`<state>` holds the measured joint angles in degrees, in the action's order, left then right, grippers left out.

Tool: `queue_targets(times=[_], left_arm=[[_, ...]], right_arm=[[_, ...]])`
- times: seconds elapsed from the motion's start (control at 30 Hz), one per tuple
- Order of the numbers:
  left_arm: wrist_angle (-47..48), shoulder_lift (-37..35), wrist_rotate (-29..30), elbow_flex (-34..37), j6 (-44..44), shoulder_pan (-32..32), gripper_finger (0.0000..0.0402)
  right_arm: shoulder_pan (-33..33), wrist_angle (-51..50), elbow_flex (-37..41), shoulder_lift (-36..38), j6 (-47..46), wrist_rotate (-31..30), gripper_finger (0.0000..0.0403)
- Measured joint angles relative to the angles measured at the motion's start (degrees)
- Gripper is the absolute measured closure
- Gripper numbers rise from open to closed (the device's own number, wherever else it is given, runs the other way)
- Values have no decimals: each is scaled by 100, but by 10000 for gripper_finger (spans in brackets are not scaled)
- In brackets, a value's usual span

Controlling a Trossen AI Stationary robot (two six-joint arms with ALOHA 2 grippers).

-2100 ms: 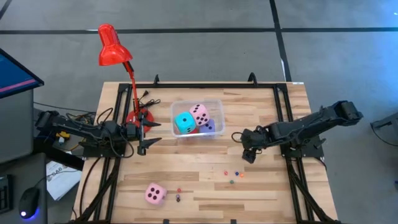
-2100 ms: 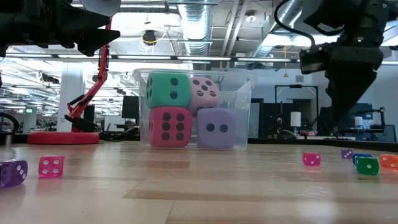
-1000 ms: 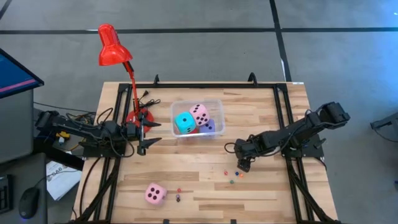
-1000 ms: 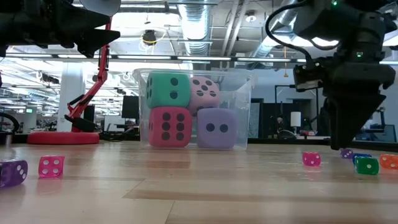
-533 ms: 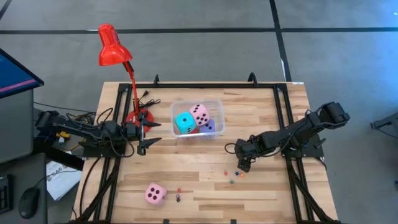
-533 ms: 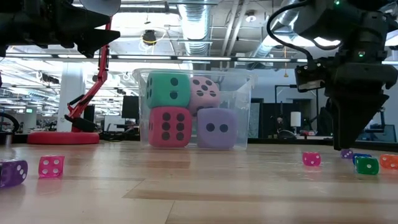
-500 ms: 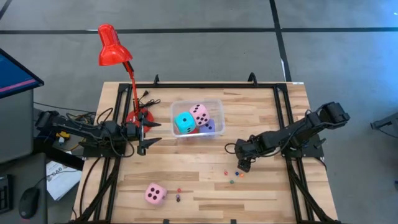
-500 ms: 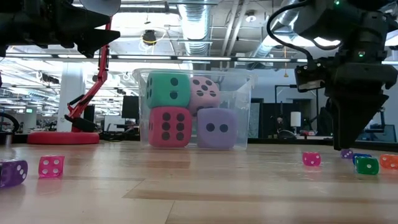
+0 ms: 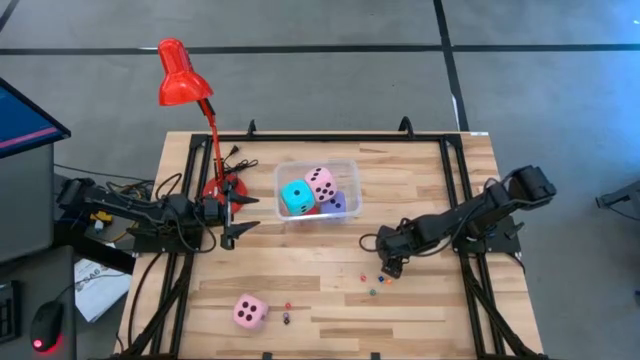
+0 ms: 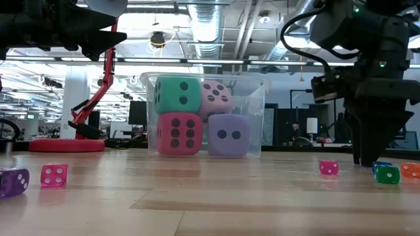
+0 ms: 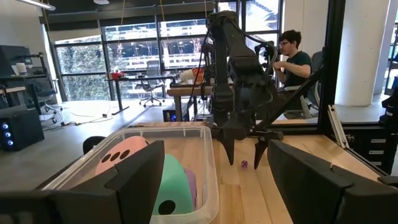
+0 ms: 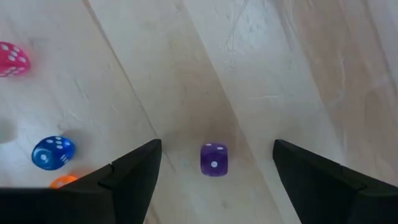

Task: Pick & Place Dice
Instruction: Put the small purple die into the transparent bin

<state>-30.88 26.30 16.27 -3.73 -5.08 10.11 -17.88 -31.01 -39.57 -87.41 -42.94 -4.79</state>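
Right wrist view shows a small purple die point(image 12: 214, 159) centred between the right gripper point(image 9: 388, 268)'s wide-open, empty jaws; bare table point(image 9: 420, 300) toward 6 o'clock. Left gripper point(image 9: 232, 217) open, empty.

A small purple die point(image 12: 214, 159) lies on the wooden table point(image 12: 261, 74) between two dark fingers point(image 12: 134, 171); blue point(image 12: 46, 153) and pink point(image 12: 13, 59) dice sit aside.

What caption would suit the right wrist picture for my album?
Open right gripper poised over a small purple die on the wooden table, with pink and blue dice nearby.
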Motion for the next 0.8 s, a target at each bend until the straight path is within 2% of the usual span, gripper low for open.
queue_targets(times=[0.2,0.47,0.8], left_arm=[[0,0,0,0,0,0,128],[-1,0,0,0,0,0,128],[-2,0,0,0,127,0,128]], right_arm=[[-6,-9,31,260,-22,133,112],[-1,-25,31,262,-20,64,163],[-1,-26,22,199,-20,42,196]])
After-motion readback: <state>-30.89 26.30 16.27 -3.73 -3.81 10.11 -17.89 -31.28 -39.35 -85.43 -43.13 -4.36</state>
